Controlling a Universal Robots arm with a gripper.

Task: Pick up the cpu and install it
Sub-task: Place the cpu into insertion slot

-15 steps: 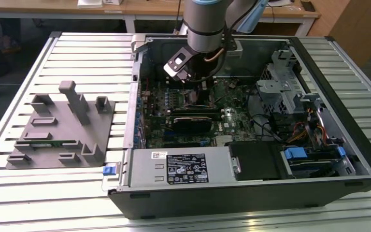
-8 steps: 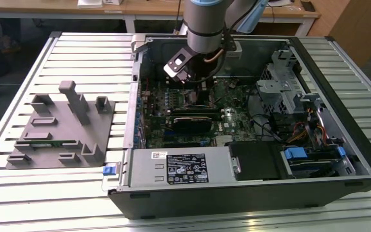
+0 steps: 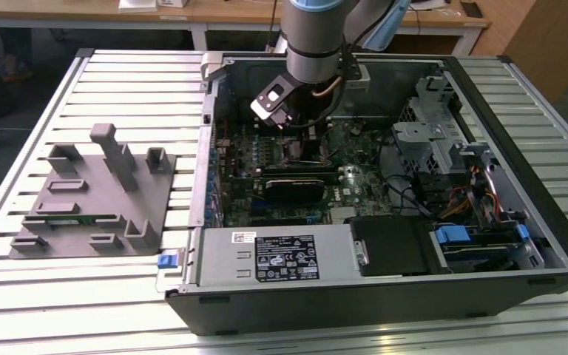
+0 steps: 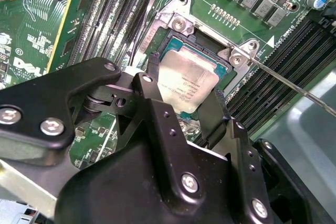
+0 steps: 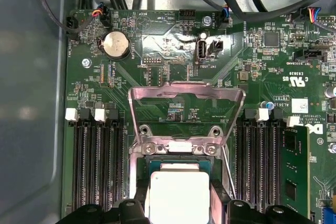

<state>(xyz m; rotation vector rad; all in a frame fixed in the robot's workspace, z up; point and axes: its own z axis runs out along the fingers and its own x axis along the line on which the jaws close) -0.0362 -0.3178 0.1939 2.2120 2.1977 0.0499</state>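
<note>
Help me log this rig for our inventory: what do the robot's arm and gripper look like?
The arm is a silver-grey cylinder with a pale blue cap and a black band; a white-and-black block sits at its wrist. The gripper is matte black, built of angular link plates with silver screw heads, ending in two slim black fingers.

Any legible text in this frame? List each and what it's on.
On the power supply, the label: print too small to read.
On the motherboard: "DELL"; other silkscreen markings too small to read reliably.
On the cpu: faint engraving, unreadable.
</note>
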